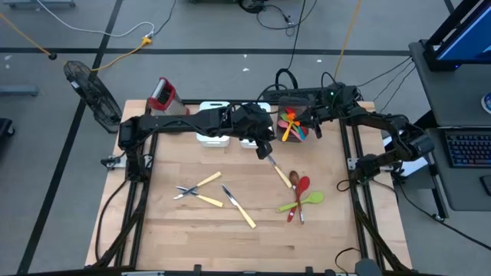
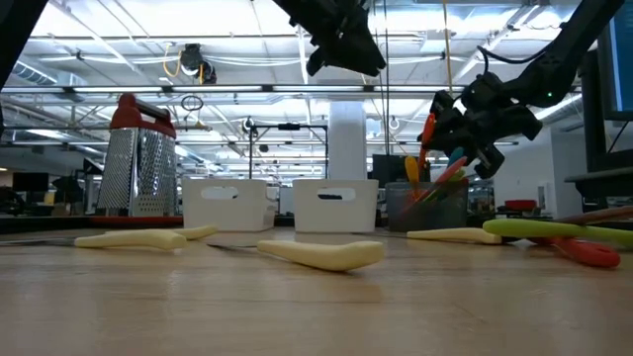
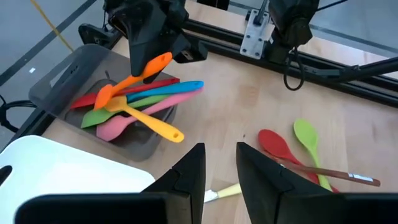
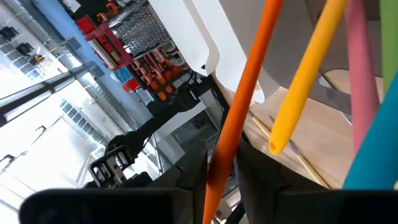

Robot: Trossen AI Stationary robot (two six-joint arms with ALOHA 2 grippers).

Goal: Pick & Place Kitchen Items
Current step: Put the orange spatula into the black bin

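Observation:
My right gripper (image 3: 148, 53) hangs over the dark bin (image 3: 56, 81) at the table's far right, shut on an orange spoon (image 3: 127, 81). Several coloured utensils (image 3: 149, 99) lie in that bin. My left gripper (image 3: 219, 149) hovers open above mid-table, with nothing between its fingers. Below it a yellow-handled metal utensil (image 1: 282, 175) lies flat on the wood. A red spoon (image 1: 301, 188) and a green spoon (image 1: 307, 201) lie just to its right. More yellow-handled metal pieces (image 1: 198, 192) lie nearer the table's left. My right gripper has the orange spoon's handle (image 4: 225, 134) between its two fingers, near its upper free end. The fingers reach over the bin and lie across the handle. The spoon slants down, and its lower end (image 3: 102, 94) rests on the utensils in the bin.
Two white bins (image 1: 213, 126) stand at the far edge beside the dark one. A red-topped metal grater (image 1: 162, 96) stands at the far left corner. A yellow-handled knife (image 1: 239, 208) lies mid-table. Bare wood shows along the near edge.

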